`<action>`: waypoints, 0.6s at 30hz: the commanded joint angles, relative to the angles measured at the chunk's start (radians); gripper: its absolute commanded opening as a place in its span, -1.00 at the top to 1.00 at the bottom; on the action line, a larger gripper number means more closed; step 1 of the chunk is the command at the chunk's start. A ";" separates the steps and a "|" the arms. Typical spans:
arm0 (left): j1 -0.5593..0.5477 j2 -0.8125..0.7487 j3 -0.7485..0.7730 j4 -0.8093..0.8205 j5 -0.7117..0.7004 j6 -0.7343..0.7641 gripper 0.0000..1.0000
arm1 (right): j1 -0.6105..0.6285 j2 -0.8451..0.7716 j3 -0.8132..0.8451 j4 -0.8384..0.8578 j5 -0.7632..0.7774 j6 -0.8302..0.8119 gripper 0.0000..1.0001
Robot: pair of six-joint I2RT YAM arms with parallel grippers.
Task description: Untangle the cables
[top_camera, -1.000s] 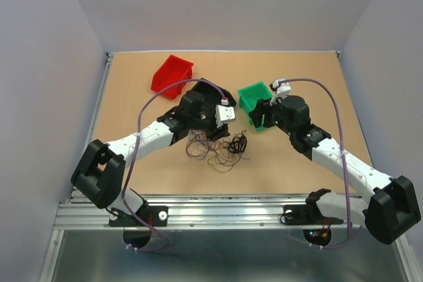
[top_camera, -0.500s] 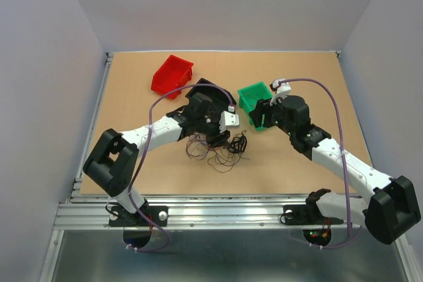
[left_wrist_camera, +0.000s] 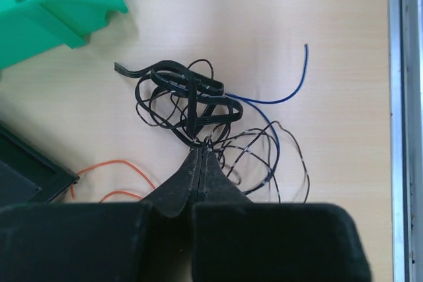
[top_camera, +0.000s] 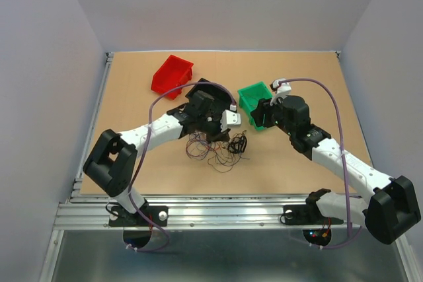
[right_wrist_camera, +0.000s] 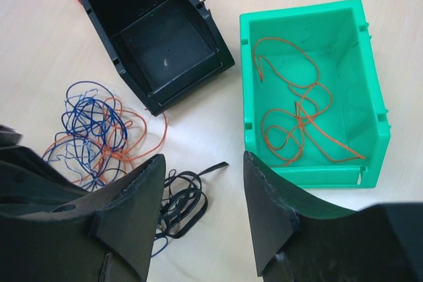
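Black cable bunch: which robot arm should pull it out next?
Left, probably. The left gripper is shut right on the black cable bunch, seemingly pinching a loop. The right gripper hangs open and empty near the green bin.

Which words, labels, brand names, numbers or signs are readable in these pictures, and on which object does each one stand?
None: no readable text shows in any view. The green plastic bin, black plastic bin, red plastic bin and thin coloured cables are all unmarked.
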State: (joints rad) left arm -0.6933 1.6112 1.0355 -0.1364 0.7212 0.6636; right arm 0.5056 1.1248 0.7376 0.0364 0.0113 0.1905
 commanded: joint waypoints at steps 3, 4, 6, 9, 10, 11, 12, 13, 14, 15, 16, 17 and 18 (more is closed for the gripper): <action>-0.002 -0.263 -0.032 0.066 0.026 -0.059 1.00 | 0.005 0.007 -0.027 0.069 -0.170 -0.046 -0.11; 0.000 -0.316 -0.051 0.079 0.012 -0.083 1.00 | 0.005 0.009 -0.036 0.115 -0.259 -0.057 -0.11; 0.003 -0.362 -0.069 0.107 -0.003 -0.108 1.00 | 0.005 0.012 -0.052 0.166 -0.365 -0.078 -0.11; 0.009 -0.439 -0.091 0.188 -0.055 -0.168 1.00 | 0.005 0.021 -0.087 0.279 -0.560 -0.111 -0.13; 0.009 -0.453 -0.085 0.201 -0.075 -0.202 1.00 | 0.005 0.024 -0.105 0.336 -0.594 -0.114 -0.17; 0.009 -0.471 -0.072 0.208 -0.089 -0.217 1.00 | 0.005 0.029 -0.110 0.352 -0.615 -0.117 -0.21; 0.009 -0.476 -0.054 0.208 -0.103 -0.231 1.00 | 0.005 0.041 -0.110 0.364 -0.649 -0.126 -0.33; 0.009 -0.478 -0.011 0.207 -0.106 -0.245 1.00 | 0.005 0.047 -0.115 0.394 -0.662 -0.126 -0.38; 0.009 -0.481 0.009 0.205 -0.109 -0.269 1.00 | 0.005 0.058 -0.115 0.407 -0.689 -0.126 -0.42; 0.009 -0.484 0.050 0.198 -0.111 -0.278 1.00 | 0.005 0.073 -0.116 0.422 -0.712 -0.131 -0.50; 0.008 -0.484 0.069 0.196 -0.112 -0.285 1.00 | 0.005 0.085 -0.118 0.442 -0.741 -0.131 -0.53; 0.009 -0.488 0.084 0.195 -0.115 -0.292 1.00 | 0.005 0.093 -0.124 0.492 -0.773 -0.129 -0.56; 0.009 -0.488 0.099 0.195 -0.126 -0.305 1.00 | 0.005 0.102 -0.136 0.523 -0.845 -0.129 -0.58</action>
State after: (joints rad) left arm -0.6895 1.1484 1.0389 0.0036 0.6224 0.4316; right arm 0.5056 1.2106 0.6369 0.3676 -0.6327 0.0849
